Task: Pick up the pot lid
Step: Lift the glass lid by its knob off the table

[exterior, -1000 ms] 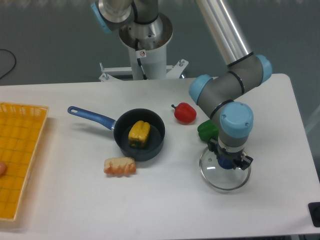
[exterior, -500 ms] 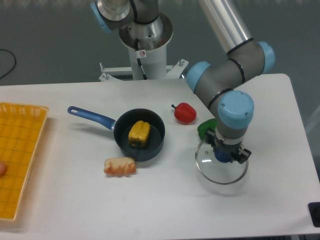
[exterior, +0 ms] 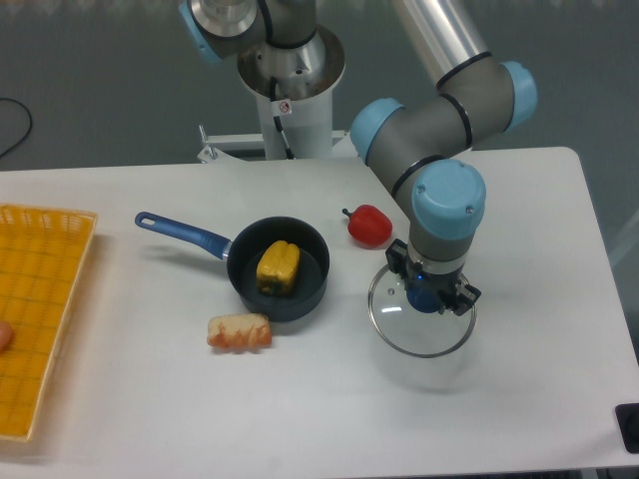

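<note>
Over on the left the orange crate (exterior: 45,309) sits at the side of the table (exterior: 200,419), and next along comes the pan (exterior: 313,269), its blue handle (exterior: 175,233) pointing to the left and a yellow thing (exterior: 279,267) lying inside. Just below the pan, on the near side, is a brown lump (exterior: 240,331); past the pan, a red thing (exterior: 370,228) lies close beside the arm (exterior: 444,215). None of these has stirred. What has changed is further right: the lid (exterior: 409,334) has shifted towards the pan and higher in my view, and the arm has swung along with it. The gripper (exterior: 432,279) has its fingers closed about the blue knob (exterior: 423,297), one on either side, and the clear lid hangs beneath, its rim looking close to level. It is still to the right of the pan and apart from it. Moving together like that, lid and gripper tell me the grasp is holding, and I'd say the lid is off the table, though through clear glass I can't make out the gap under it. So the picking up looks all but done; what's wanted now is a steady lift and a firm hold, since a smooth round knob could let the lid tip or twist. At the near right corner sits a dark block (exterior: 627,417), well apart from it all.
</note>
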`<state>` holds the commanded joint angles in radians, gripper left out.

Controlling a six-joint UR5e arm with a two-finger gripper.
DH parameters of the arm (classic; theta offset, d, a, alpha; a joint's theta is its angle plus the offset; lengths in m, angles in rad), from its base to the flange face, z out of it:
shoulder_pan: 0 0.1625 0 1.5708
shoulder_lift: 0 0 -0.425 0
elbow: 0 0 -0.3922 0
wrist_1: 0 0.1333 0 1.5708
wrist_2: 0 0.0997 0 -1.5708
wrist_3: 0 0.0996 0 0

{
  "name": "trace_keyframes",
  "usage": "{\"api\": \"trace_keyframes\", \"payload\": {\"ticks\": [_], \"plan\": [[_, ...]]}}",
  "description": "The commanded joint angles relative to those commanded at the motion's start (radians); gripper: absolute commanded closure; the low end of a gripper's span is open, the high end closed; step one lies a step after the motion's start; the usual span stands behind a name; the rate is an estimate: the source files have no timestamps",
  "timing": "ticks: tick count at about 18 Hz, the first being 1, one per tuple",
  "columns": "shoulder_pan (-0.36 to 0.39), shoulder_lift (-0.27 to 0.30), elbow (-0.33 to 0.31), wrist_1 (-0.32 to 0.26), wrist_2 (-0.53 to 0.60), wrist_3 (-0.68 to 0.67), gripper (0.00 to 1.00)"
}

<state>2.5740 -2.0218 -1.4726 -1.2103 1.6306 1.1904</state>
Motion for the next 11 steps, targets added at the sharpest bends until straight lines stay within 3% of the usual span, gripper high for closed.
{"api": "trace_keyframes", "payload": {"ticks": [11], "plan": [[0.005,0.009,-0.003,-0.002,0.000,0.002,0.44]]}}
